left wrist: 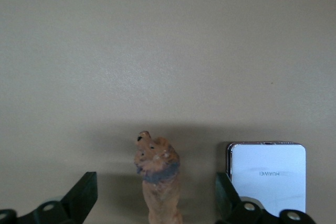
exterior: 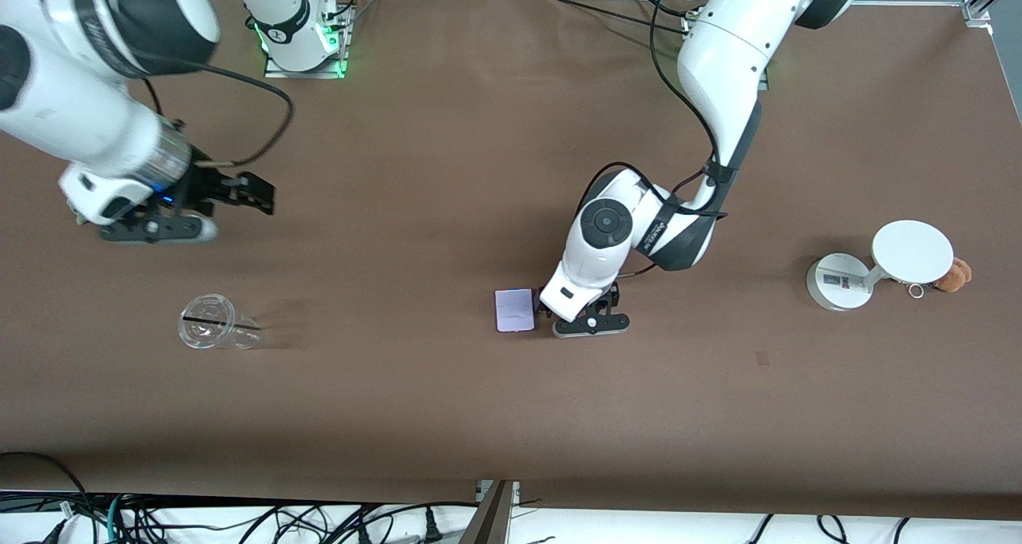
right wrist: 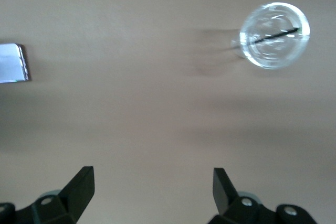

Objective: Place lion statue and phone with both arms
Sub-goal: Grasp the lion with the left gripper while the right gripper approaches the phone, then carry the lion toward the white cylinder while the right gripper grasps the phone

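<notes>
Brown lion statue (left wrist: 157,182) upright btwn wide-open left claw (left wrist: 157,203), beside phone (left wrist: 268,177).

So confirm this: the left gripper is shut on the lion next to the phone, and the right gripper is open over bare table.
Not shut. In the left wrist view the left gripper is open, its fingers apart either side of the lion, beside the phone. The right gripper is open over bare table.
</notes>
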